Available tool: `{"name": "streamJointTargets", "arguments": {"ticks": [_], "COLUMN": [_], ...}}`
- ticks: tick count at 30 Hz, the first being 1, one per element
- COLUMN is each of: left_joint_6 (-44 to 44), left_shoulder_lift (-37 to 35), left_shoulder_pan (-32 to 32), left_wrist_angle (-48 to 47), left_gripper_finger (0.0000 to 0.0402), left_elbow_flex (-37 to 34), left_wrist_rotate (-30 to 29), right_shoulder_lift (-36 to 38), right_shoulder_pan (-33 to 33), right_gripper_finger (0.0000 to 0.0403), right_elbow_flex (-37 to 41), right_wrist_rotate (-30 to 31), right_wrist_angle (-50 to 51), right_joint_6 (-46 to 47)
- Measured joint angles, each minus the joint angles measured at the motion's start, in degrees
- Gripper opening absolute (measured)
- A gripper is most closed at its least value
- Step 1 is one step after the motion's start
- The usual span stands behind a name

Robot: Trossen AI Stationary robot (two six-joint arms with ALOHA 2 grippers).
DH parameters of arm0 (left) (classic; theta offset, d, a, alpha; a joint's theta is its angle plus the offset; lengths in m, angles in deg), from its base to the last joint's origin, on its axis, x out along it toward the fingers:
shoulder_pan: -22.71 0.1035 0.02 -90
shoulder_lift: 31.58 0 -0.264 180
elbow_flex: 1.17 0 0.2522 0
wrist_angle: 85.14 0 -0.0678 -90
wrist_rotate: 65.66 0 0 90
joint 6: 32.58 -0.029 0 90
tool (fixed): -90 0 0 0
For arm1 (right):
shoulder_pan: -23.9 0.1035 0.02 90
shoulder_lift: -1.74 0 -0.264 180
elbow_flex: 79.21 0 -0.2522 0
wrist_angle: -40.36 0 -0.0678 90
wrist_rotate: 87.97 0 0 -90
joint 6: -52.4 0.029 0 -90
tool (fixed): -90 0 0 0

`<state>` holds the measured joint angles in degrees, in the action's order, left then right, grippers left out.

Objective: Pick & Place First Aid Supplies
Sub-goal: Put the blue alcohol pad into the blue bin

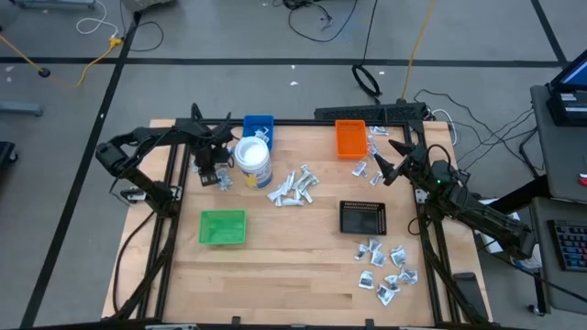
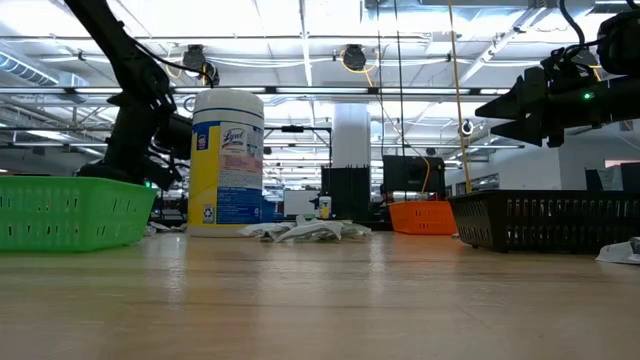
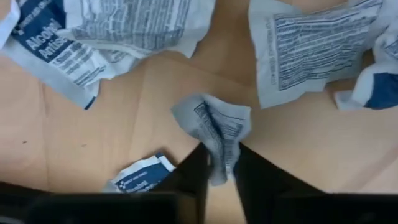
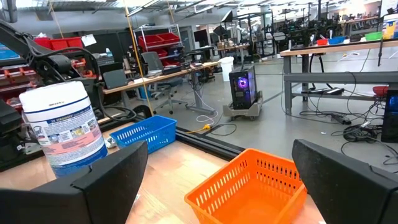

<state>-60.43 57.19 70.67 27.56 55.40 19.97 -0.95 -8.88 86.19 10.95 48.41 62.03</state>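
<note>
My left gripper (image 1: 216, 170) is low over the table's far left, beside the white tub with a blue label (image 1: 254, 160), and is shut on a small crumpled white packet (image 3: 214, 134). More white packets (image 3: 311, 43) lie on the wood around it. Other packets lie in a pile at mid-table (image 1: 292, 188), by the orange tray (image 1: 349, 137), and at the near right (image 1: 385, 270). My right gripper (image 1: 390, 167) is open and empty above the table, just right of the orange tray; the right wrist view (image 4: 221, 186) shows its fingers wide apart. My left gripper pinches the crumpled packet by one end (image 3: 219, 163) between its two fingers (image 3: 191, 177). The fingers come from above, pointing down. The rest of the packet sticks out beyond the fingertips, bunched up; whether it still lies on the wood I cannot tell.
A blue tray (image 1: 259, 126) stands at the far edge behind the tub. A green tray (image 1: 223, 226) stands at the near left, and a black tray (image 1: 363, 217) at the right of centre. Bare wood shows between the green and black trays.
</note>
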Motion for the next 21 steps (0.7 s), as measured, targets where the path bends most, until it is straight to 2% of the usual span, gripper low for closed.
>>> {"name": "streamJointTargets", "arguments": {"ticks": [2,4,10,18,21], "left_joint_6": [1.3,3.7,6.7,12.5,16.6], "left_shoulder_lift": [-0.2,-0.3,-2.3,-3.6,-3.6], "left_shoulder_pan": [0.3,0.8,3.1,8.4,10.5], "left_wrist_angle": [-0.2,-0.7,-6.8,-13.3,-13.5], "left_gripper_finger": [0.0025,0.0009,0.0007,0.0004,0.0006], "left_elbow_flex": [0.0,0.4,3.9,12.4,15.2], "left_wrist_rotate": [-0.3,-0.5,-0.5,-0.3,2.3], "right_shoulder_lift": [0.0,0.0,0.0,0.0,0.0], "right_shoulder_pan": [0.0,0.0,0.0,0.0,0.0], "right_gripper_finger": [0.0393,0.0393,0.0393,0.0393,0.0393], "right_elbow_flex": [0.0,0.0,0.0,0.0,0.0], "right_wrist_rotate": [0.0,0.0,0.0,0.0,0.0], "right_wrist_angle": [0.0,0.0,0.0,0.0,0.0], "right_joint_6": [0.0,0.0,0.0,0.0,0.0]}}
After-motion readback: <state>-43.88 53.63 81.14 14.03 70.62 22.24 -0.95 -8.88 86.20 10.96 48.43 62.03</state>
